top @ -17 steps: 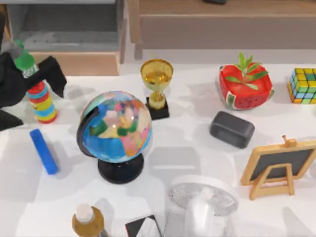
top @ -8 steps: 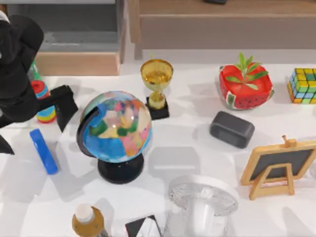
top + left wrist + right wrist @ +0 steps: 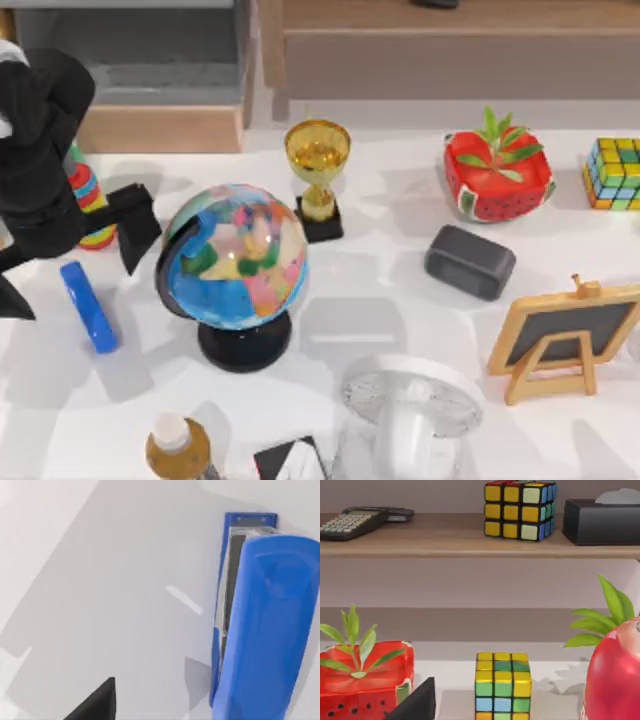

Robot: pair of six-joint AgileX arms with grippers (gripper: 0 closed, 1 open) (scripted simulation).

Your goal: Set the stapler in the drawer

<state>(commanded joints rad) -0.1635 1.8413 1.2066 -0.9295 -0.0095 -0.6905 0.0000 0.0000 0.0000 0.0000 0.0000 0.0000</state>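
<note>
Top view: left gripper (image 3: 68,262), fingers spread wide and empty, hovers over the bright blue plastic bar-shaped stapler (image 3: 88,306); no readable writing.

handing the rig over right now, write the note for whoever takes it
Left pincer: open, hovering over the stapler's far end, holding nothing.
Right arm: parked off to the right, facing the shelf.
Stapler: flat on the table at the left, beside the globe, not gripped.
Drawer: open at the back left, grey inside.
Done: approach only.
Left: lower, grip the stapler, lift it, carry it to the drawer, release.
</note>
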